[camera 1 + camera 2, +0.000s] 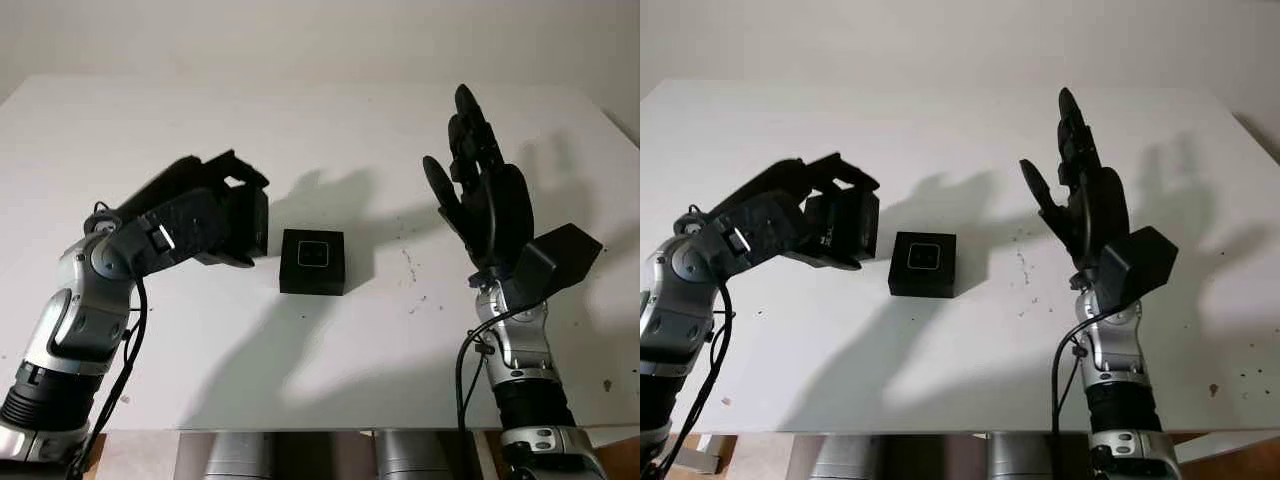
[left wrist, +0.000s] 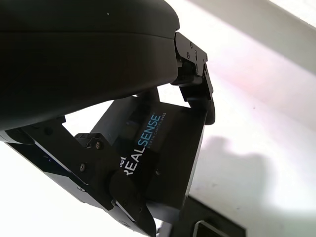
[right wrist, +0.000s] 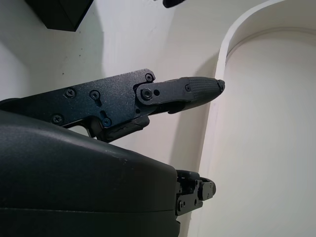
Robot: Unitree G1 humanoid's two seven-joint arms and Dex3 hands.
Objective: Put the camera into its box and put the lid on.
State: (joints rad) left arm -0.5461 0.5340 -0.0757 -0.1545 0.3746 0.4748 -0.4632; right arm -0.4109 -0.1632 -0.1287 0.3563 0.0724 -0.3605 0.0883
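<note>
While the box (image 1: 312, 261) stood near the middle of the white tabletop (image 1: 330, 130), a black lid (image 1: 240, 224) was held just to its left by the left hand (image 1: 215, 215). The lid was gripped on edge, raised off the tabletop and apart from the box. In the left wrist view the fingers (image 2: 195, 74) were seen clamped across the lid (image 2: 163, 158), on whose face the word REALSENSE was printed. The box was seen to be a small black square with its top open, and a pale rounded-square outline was visible inside it; whether the camera lay within could not be told with certainty. Shadows of both arms were cast across the tabletop beyond the box. The right hand (image 1: 480, 190) was held upright to the right of the box, well apart from it, raised above the tabletop with its fingers extended and nothing grasped. In the right wrist view one finger (image 3: 182, 91) was shown stretched out straight over the white surface, and a corner of the box (image 3: 61, 12) was visible at the picture's edge.
</note>
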